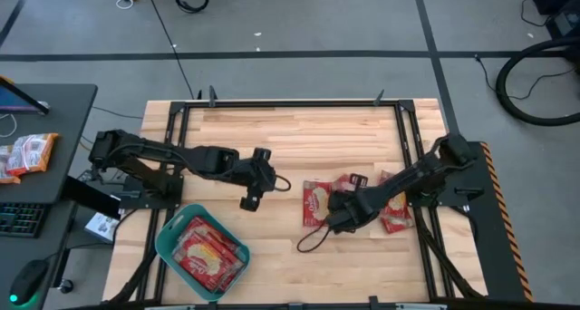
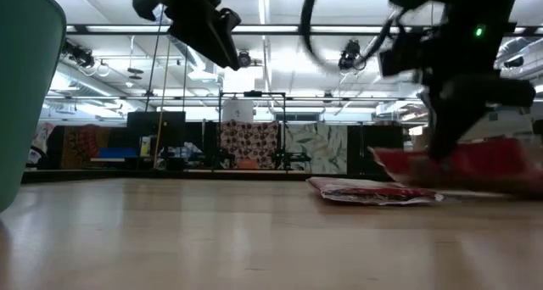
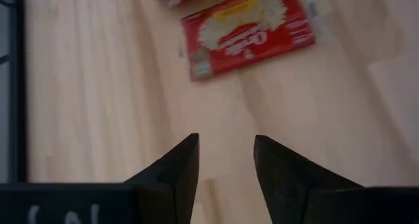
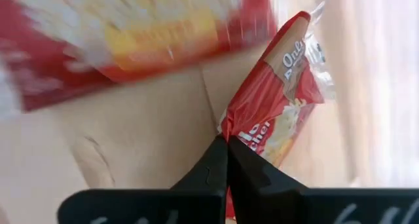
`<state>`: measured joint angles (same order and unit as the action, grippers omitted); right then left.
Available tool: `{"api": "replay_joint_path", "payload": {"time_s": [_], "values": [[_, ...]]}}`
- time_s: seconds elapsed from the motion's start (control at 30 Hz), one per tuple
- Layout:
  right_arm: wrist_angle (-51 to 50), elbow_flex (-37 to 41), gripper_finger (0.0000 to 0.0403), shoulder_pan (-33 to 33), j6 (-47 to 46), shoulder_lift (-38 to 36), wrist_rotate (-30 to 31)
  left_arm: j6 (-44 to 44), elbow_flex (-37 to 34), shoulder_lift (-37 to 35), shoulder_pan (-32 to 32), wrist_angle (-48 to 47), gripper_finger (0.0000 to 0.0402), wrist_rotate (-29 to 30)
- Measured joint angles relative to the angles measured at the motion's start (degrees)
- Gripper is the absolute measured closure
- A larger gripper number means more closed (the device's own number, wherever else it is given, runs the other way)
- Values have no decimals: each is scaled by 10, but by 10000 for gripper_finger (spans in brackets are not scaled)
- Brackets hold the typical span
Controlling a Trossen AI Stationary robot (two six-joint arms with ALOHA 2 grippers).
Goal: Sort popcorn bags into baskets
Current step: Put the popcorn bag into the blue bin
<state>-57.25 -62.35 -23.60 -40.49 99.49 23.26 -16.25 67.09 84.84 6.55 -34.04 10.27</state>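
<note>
Low over the table, right gripper clamped on a popcorn bag.

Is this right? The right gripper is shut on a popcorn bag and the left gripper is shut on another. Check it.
Not quite. The right gripper is shut on a popcorn bag, but the left wrist view shows the left gripper open and holding nothing, above bare table.

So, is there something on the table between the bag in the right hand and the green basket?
Yes: another popcorn bag lies between the popcorn bag in the right hand and the basket. The left hand hovers above that path.
</note>
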Motion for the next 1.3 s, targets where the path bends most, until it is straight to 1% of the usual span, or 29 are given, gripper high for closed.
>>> {"api": "replay_joint_path", "payload": {"time_s": [0.23,0.33,0.47,0.57,0.63,0.77,0.87,0.97,1.03,1.1,1.2,1.3], "values": [[101,0,398,-26,222,-48,107,67,0,-2,42,10,237,-1],[156,0,398,-28,318,-60,131,71,0,6,57,32,237,0],[248,-1,398,-29,440,-69,122,60,0,20,73,69,237,6],[308,-1,398,-28,513,-75,88,42,1,28,82,101,236,18],[336,-1,398,-25,547,-78,69,34,0,32,86,107,236,22],[369,-1,398,-16,580,-93,49,32,0,36,89,126,236,25],[393,-1,398,-5,592,-103,11,34,0,38,88,126,230,26],[423,-2,398,4,601,-111,-19,36,0,38,88,133,208,26],[432,-2,398,8,604,-114,-25,36,0,38,88,134,190,26],[436,-2,398,12,604,-118,-32,33,0,38,88,138,181,27],[449,-2,395,18,602,-122,-38,31,0,38,88,136,188,28],[461,-2,394,19,602,-122,-45,31,0,38,88,136,216,28]]}}
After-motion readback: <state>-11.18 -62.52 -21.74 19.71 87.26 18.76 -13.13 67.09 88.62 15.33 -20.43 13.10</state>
